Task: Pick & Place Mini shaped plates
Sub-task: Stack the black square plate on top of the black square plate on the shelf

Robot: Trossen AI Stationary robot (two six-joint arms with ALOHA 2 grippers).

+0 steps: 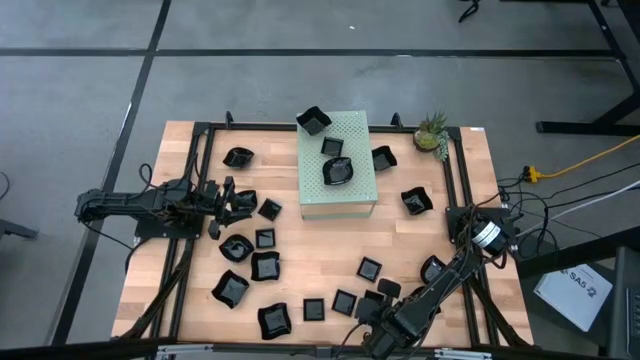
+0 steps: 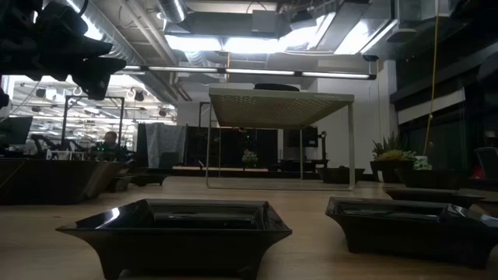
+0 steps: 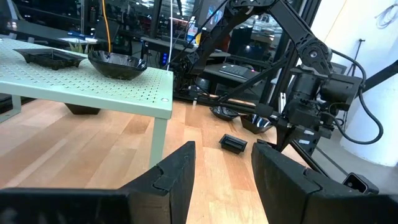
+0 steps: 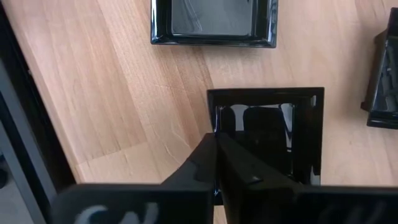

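Note:
Several glossy black mini shaped plates lie scattered on the wooden table (image 1: 330, 250), and three more sit on top of the pale green perforated box (image 1: 338, 165). Near the table's front edge my right gripper (image 4: 216, 149) points steeply down, shut on a square plate (image 4: 273, 130). In the high view this gripper (image 1: 374, 304) stands among the front plates. My left gripper (image 3: 224, 174) waits open at the table's left side (image 1: 240, 200), pointing level toward the box, with nothing between its fingers. My right gripper pinches one side rim (image 4: 212, 121) of the square plate between its two fingers, one finger outside the rim and one over the plate's hollow. The fingers come slanting down from above. The plate lies flat with its bottom on the table.
Another square plate (image 4: 211, 22) lies just beyond the held one and a third (image 4: 382, 74) close beside it. A small plant (image 1: 432, 130) stands at the far right corner. Black frame rails (image 1: 200, 180) run along the table's sides. A plate leans on the box's far corner (image 1: 313, 121).

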